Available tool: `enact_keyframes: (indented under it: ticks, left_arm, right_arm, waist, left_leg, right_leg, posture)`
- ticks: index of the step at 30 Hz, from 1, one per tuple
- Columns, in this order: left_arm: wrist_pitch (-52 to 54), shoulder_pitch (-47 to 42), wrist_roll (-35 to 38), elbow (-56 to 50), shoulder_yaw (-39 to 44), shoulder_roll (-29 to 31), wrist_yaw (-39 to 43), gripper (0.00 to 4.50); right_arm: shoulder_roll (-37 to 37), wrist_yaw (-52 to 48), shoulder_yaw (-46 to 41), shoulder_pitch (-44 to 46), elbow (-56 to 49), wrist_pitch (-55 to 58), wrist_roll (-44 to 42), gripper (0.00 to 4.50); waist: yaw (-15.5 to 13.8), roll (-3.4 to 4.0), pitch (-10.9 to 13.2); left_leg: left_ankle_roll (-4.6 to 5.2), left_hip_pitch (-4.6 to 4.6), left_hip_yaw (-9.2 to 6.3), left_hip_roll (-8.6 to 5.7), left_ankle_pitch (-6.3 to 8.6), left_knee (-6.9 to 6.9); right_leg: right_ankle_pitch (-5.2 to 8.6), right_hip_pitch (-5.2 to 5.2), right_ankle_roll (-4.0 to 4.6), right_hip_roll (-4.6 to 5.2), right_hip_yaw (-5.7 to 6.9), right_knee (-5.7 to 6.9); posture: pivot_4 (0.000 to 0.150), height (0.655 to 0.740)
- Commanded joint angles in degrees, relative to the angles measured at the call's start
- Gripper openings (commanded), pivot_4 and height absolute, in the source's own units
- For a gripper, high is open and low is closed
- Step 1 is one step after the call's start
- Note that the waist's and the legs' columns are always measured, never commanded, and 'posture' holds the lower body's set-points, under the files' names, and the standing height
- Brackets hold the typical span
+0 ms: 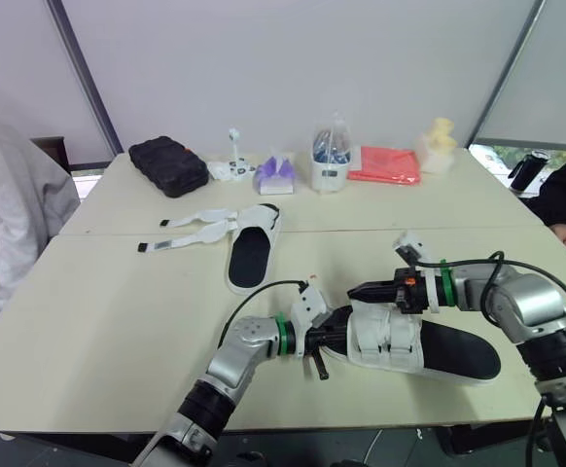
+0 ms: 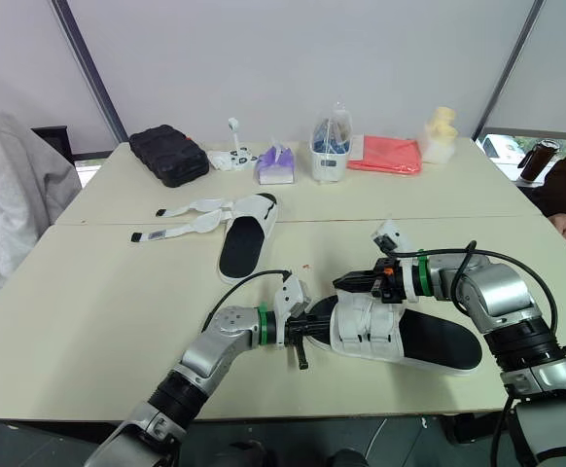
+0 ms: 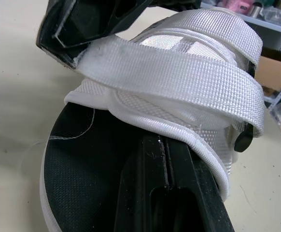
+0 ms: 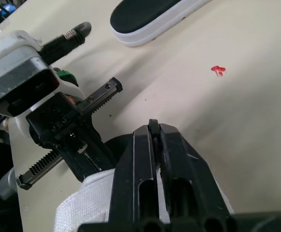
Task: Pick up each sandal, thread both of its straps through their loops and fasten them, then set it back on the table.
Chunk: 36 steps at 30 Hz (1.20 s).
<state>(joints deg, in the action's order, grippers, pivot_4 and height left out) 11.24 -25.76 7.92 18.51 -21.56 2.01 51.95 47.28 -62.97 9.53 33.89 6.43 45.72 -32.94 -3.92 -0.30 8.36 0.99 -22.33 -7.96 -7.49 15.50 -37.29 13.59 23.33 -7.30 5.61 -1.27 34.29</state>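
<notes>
Near sandal (image 1: 458,352) lies flat on the front tabletop (image 1: 118,321), toe toward the robot's left, heel toward its right. Both white straps are folded across the top of it.

Right hand (image 1: 356,290) comes in from the right side and sits above the straps. Fingers are together and clamped on the end of the toe-side strap (image 3: 179,72). The left wrist view shows the webbing running straight into them. Heel-side strap (image 3: 213,29) lies just behind it, wrapped over the foot.

Left hand (image 1: 336,338) is at the toe end, low over the black footbed, fingers pressed together. Tip is touching the padded rim under the toe-side strap. Can't tell whether it pinches that rim or just butts against it.

The two hands are close together, meeting over the sandal's front half.

Second sandal (image 1: 249,255) lies farther back, well apart from both hands. Its loose straps (image 1: 191,219) are splayed out flat to the robot's left.

Along the far edge: black case (image 1: 168,165) and red pouch (image 1: 385,165). A person's light sleeve (image 1: 11,214) is at the tabletop's left side.
</notes>
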Motion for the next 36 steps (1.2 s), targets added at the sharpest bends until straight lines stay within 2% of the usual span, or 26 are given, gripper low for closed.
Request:
enact_keyframes:
  ticks: [1, 6, 11, 18, 25, 29, 32, 36]
  left_arm:
    - [1.4, 1.2, -2.6, 3.3, -1.7, 0.4, -1.8, 0.0]
    - [1.5, 1.3, -2.4, 3.2, -1.6, 0.5, -1.7, 0.0]
    - [1.5, 1.1, -2.3, 3.4, -1.8, 0.7, -1.4, 0.0]
    - [1.4, 0.9, -2.3, 3.7, -1.9, 0.8, -1.2, 0.0]
    - [1.3, 0.7, -2.4, 3.9, -1.9, 0.8, -1.5, 0.0]
    - [1.2, 0.6, -2.5, 4.1, -1.9, 0.8, -1.5, 0.0]
    - [0.9, 0.3, -2.5, 4.4, -1.8, 0.7, -1.6, 0.0]
    - [0.6, 0.1, -2.5, 4.7, -1.6, 0.7, -1.7, 0.0]
  right_arm:
    - [-0.6, -0.2, -4.8, 0.8, -2.0, 1.5, -2.2, 0.03]
    - [-2.9, 3.9, -13.1, 1.2, -2.1, 6.2, -6.7, 0.03]
    - [-3.7, 7.7, -17.1, -2.1, -2.6, 6.9, -6.6, 0.03]
    - [-3.7, 11.4, -14.5, -4.8, -1.4, 5.2, -1.4, 0.03]
    - [-1.8, 9.3, -6.7, -6.5, -0.4, -0.4, 6.5, 0.03]
    - [-2.0, 8.6, -6.5, -6.1, 0.1, -1.2, 7.2, 0.03]
    - [-1.9, 8.2, -6.1, -5.9, -0.3, -2.1, 8.2, 1.02]
    - [-2.4, 8.3, -7.8, -6.1, -1.1, -2.4, 8.4, 3.1]
  waist:
    - [0.0, 0.0, 0.0]
    - [0.0, 0.0, 0.0]
    - [0.1, 0.02, 0.0]
    - [0.2, 0.09, 0.0]
    - [0.3, 0.09, -0.1]
    - [0.3, 0.08, -0.1]
    - [0.2, 0.08, -0.1]
    - [0.2, 0.09, -0.1]
  left_leg:
    - [0.0, 0.0, 0.0, 0.0, 0.0, 0.0]
    - [0.0, -0.01, 0.0, 0.01, 0.0, 0.01]
    - [-0.01, -0.01, -0.01, 0.03, 0.0, 0.05]
    - [-0.05, -0.01, 0.02, 0.03, -0.04, 0.05]
    - [-0.06, 0.04, 0.02, 0.03, -0.04, 0.04]
    - [-0.06, 0.13, 0.02, 0.03, -0.04, 0.04]
    - [-0.06, 0.13, 0.02, 0.03, -0.04, 0.04]
    - [-0.06, 0.12, 0.01, 0.03, -0.04, 0.07]
  right_leg:
    - [0.0, 0.0, 0.0, 0.0, 0.0, 0.01]
    - [-0.01, -0.01, 0.02, 0.0, -0.01, 0.02]
    - [-0.02, 0.02, 0.04, -0.02, -0.03, 0.05]
    - [-0.04, 0.04, 0.06, -0.03, -0.06, 0.09]
    - [-0.04, -0.01, 0.06, -0.04, -0.05, 0.09]
    - [-0.04, -0.07, 0.05, -0.05, -0.04, 0.08]
    - [-0.04, -0.07, 0.05, -0.05, -0.04, 0.08]
    - [-0.04, -0.06, 0.05, -0.04, -0.04, 0.08]
  posture:
    - [0.15, 0.74]
    - [0.15, 0.74]
    - [0.15, 0.74]
    - [0.15, 0.74]
    - [0.15, 0.74]
    - [0.15, 0.74]
    - [0.15, 0.74]
    - [0.15, 0.74]
